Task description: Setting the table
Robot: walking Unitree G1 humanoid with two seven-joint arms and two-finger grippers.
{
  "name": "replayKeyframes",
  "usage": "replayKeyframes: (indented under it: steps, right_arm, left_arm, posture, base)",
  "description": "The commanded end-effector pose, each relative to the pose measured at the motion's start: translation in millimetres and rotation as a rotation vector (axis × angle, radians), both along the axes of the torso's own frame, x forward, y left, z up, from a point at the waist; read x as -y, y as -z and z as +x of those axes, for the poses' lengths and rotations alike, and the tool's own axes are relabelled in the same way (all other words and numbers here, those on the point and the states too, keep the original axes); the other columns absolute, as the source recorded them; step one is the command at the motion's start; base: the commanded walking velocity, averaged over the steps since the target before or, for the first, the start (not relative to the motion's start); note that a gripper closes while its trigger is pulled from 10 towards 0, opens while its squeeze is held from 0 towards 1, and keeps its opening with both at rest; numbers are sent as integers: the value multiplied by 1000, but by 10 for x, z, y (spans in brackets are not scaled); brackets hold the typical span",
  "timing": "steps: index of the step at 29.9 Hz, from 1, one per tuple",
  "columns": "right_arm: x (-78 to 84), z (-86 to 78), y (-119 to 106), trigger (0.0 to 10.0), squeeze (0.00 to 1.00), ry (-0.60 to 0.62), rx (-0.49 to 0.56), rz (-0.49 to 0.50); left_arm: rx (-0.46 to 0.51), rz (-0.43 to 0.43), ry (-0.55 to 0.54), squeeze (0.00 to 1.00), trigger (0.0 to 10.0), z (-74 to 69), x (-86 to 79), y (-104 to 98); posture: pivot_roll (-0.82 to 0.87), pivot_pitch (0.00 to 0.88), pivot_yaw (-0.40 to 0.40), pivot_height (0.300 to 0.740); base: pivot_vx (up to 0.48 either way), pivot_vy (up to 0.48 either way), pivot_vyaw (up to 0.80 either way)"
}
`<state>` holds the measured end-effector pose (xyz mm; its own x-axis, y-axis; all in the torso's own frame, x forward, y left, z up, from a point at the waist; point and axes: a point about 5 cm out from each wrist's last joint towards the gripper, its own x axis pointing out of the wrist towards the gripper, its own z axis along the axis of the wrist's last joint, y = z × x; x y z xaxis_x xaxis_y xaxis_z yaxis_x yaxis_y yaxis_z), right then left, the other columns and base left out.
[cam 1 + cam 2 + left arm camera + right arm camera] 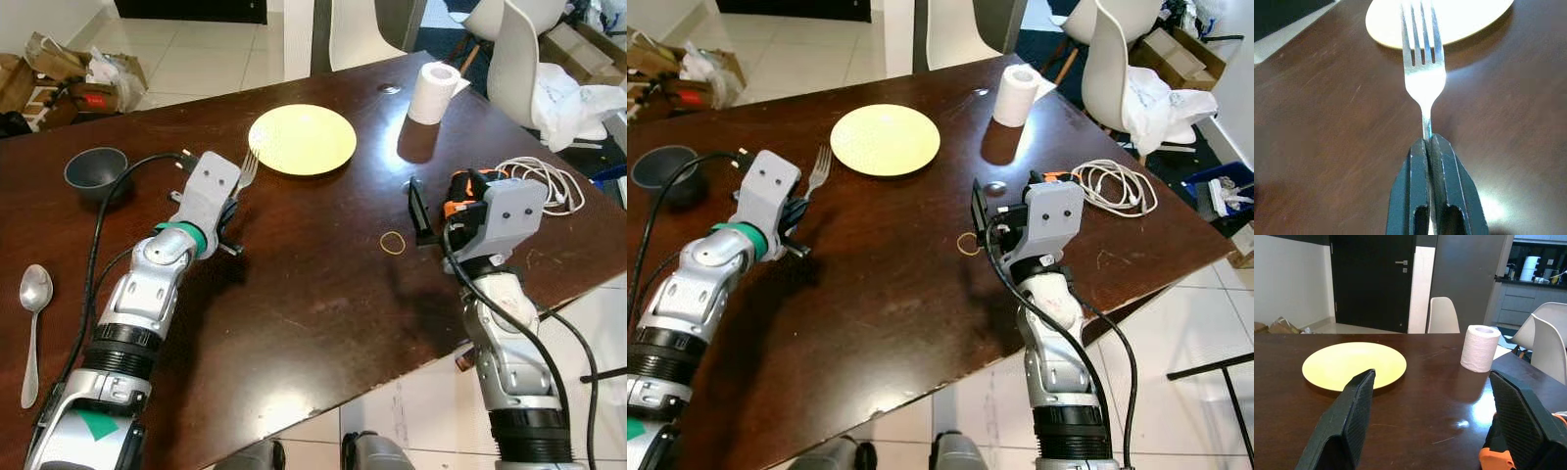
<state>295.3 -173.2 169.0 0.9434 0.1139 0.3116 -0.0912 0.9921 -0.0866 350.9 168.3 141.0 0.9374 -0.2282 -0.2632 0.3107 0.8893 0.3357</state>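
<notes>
A yellow plate (302,139) lies at the far middle of the dark wooden table (294,294). My left gripper (1429,139) is shut on the handle of a metal fork (1422,73). The fork's tines (247,171) point at the plate's left rim, just short of it. A metal spoon (33,313) lies near the table's left edge, and a dark bowl (96,171) stands beyond it. My right gripper (1431,374) is open and holds nothing. It hovers right of centre (419,211), facing the plate.
A toilet roll (432,92) stands at the far right of the table. A rubber band (393,243) lies by my right gripper, and a coiled white cable (544,181) lies to its right. White chairs (514,54) stand behind the table. The near table edge runs diagonally.
</notes>
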Motion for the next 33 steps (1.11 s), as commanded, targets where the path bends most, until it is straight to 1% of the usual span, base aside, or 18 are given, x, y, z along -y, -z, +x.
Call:
replayKeyframes:
  steps: [1,5,7,13,33]
  right_arm:
    - [13,-18,11,10000,0,9,-7,10]
    - [12,-18,12,10000,0,9,-7,11]
    - [11,-16,13,10000,0,9,-7,12]
    - [18,-16,15,10000,0,12,-9,10]
    - [20,-14,11,10000,0,13,-7,10]
  left_arm:
    - [-45,28,-20,0,10000,-13,-32,88]
    - [-63,19,-15,0,10000,-22,-22,112]
    - [-67,14,-9,0,10000,-33,9,131]
    - [-56,5,-1,0,10000,-25,56,125]
    - [-42,0,3,0,10000,-4,69,91]
  posture:
    - [11,0,55,740]
    - [12,0,55,740]
    - [10,0,55,740]
    - [8,0,57,740]
    - [9,0,57,740]
  base:
    - [0,0,0]
    - [0,0,0]
    - [0,0,0]
    - [0,0,0]
    - [0,0,0]
